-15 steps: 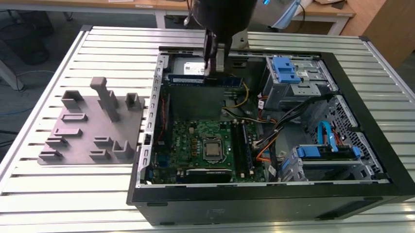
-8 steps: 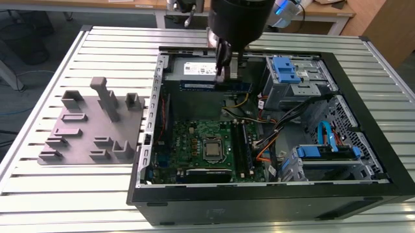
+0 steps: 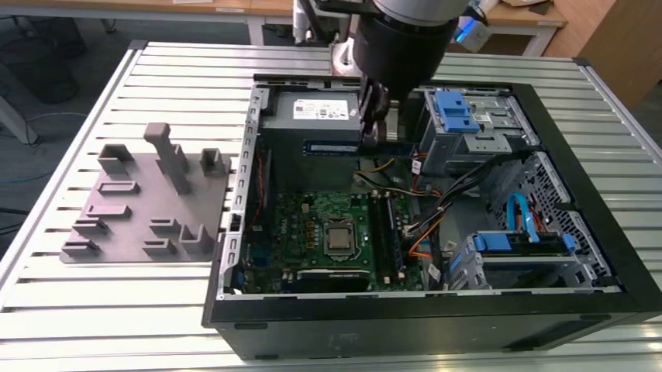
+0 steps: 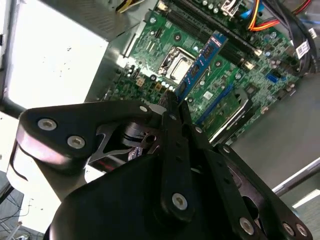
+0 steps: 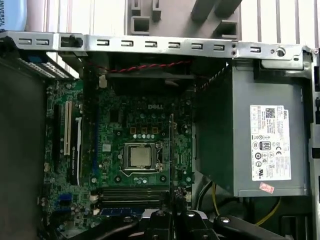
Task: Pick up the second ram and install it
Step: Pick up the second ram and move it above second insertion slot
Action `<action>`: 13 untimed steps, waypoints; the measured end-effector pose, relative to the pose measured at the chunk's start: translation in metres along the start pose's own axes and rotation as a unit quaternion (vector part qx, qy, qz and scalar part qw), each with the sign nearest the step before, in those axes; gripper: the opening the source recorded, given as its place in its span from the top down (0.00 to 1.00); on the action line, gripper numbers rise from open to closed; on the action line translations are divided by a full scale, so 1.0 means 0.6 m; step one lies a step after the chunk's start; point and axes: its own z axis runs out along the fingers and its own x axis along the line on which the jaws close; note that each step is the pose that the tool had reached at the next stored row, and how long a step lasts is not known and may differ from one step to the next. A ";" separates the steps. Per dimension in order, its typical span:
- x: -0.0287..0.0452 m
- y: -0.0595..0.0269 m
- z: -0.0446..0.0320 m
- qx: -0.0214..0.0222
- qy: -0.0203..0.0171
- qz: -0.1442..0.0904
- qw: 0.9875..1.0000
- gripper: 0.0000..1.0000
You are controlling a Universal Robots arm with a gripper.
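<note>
The second ram (image 3: 329,147) hangs level above the open computer case (image 3: 232,232), near the power supply. My gripper (image 3: 370,136) is shut on it near the middle. In the second wrist view my dark gripper (image 4: 175,102) clamps the ram (image 4: 202,60), whose blue-labelled board reaches out over the motherboard. The first wrist view looks down along my gripper (image 5: 172,216); there the ram (image 5: 171,150) appears edge-on as a thin line beside the processor socket (image 5: 141,156). The memory slots (image 5: 132,192) lie below, between the socket and a blue strip (image 5: 117,211) seated in a slot.
The grey holder block (image 3: 145,201) stands on the slatted table at the exterior view's left of the case. Inside the case are the power supply (image 3: 310,112), a blue-topped drive cage (image 3: 455,112), a lower drive bay (image 3: 522,240) and loose cables (image 3: 414,186).
</note>
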 end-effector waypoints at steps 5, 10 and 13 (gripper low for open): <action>0.027 -0.003 0.013 0.000 -0.001 0.000 1.000 0.86; 0.052 -0.004 0.026 0.000 -0.001 0.000 1.000 0.86; 0.061 -0.006 0.035 0.000 -0.001 0.000 1.000 0.86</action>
